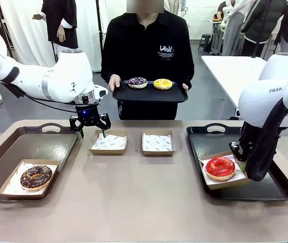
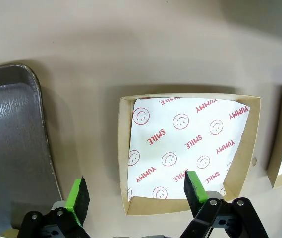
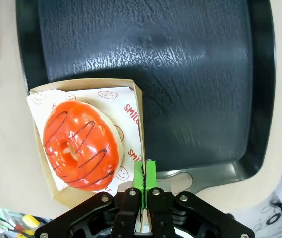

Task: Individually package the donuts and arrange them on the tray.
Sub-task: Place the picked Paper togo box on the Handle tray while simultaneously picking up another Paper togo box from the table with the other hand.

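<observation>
The red donut point(image 3: 80, 147) lies in a paper-lined cardboard box point(image 3: 137, 106) on the black tray point(image 3: 190, 74) at the right. My right gripper point(image 3: 144, 174) is shut on that box's side wall. Its box point(image 1: 210, 184) sits at the black tray's front left, and the right gripper point(image 1: 239, 154) is mostly hidden behind the arm. My left gripper point(image 1: 89, 132) hangs open over the left edge of an empty lined box point(image 2: 188, 144); one green pad of the left gripper point(image 2: 137, 192) is over the table, the other over the box. A chocolate donut point(image 1: 36, 177) lies boxed on the brown tray point(image 1: 42, 144).
Across the table a person holds a black tray point(image 1: 150, 94) with a purple donut point(image 1: 137, 82) and a yellow donut point(image 1: 162, 84). A second empty lined box point(image 1: 157, 143) stands at the table's middle. A white table point(image 1: 230, 71) stands behind at the right.
</observation>
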`<control>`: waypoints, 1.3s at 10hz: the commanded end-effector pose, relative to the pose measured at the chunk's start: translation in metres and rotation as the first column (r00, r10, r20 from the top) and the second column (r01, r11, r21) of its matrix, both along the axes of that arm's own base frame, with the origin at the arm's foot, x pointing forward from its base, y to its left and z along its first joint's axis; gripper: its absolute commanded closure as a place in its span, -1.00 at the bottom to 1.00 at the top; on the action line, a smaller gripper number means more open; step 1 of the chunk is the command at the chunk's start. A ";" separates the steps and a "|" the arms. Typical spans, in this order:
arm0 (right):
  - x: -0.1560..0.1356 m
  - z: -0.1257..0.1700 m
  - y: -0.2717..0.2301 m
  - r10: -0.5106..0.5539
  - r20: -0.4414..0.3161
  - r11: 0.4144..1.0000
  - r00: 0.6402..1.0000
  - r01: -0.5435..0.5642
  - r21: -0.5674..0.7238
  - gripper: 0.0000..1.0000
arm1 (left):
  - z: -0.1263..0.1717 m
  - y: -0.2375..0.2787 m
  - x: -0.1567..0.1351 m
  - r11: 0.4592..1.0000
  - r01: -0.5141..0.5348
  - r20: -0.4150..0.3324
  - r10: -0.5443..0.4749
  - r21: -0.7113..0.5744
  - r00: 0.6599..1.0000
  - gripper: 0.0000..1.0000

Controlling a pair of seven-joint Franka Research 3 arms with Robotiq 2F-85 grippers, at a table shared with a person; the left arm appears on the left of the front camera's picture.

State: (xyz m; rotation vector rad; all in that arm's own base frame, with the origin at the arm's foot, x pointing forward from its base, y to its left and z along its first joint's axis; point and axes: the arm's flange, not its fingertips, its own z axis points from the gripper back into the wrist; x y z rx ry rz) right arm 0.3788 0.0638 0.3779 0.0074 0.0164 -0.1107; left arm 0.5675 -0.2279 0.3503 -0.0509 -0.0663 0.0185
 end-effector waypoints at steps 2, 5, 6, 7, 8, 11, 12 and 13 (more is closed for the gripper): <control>-0.016 -0.013 -0.001 -0.013 -0.014 0.999 1.000 0.012 -0.043 0.97 | -0.001 -0.003 0.001 1.000 -0.005 -0.005 0.005 0.016 1.000 -1.00; -0.012 -0.014 0.000 -0.027 -0.012 0.998 1.000 0.026 -0.063 0.97 | -0.001 -0.003 0.000 1.000 -0.002 -0.007 0.002 0.011 1.000 -1.00; -0.012 -0.014 0.000 -0.030 -0.008 0.997 1.000 0.030 -0.064 0.97 | -0.001 -0.003 0.000 1.000 0.001 -0.012 -0.001 0.009 1.000 -1.00; -0.010 -0.014 0.001 -0.038 0.004 0.997 0.999 0.038 -0.065 0.97 | -0.002 -0.002 0.001 1.000 0.002 -0.016 -0.002 0.009 1.000 -1.00; -0.009 -0.014 0.002 -0.044 0.020 0.997 0.999 0.045 -0.062 0.97 | -0.003 -0.003 0.001 1.000 0.005 -0.024 -0.005 0.009 1.000 -1.00; -0.006 -0.013 0.005 -0.037 0.037 0.997 0.999 0.039 -0.063 0.97 | -0.008 -0.002 0.006 1.000 -0.004 -0.039 0.004 0.014 0.999 -1.00; -0.006 -0.014 0.005 -0.034 0.036 0.997 0.999 0.036 -0.063 0.97 | -0.009 -0.001 0.008 1.000 -0.006 -0.041 0.007 0.012 0.999 -1.00; -0.006 -0.014 0.005 -0.034 0.036 0.997 0.999 0.036 -0.062 0.97 | -0.012 0.001 0.011 1.000 -0.007 -0.045 0.007 0.008 0.999 -1.00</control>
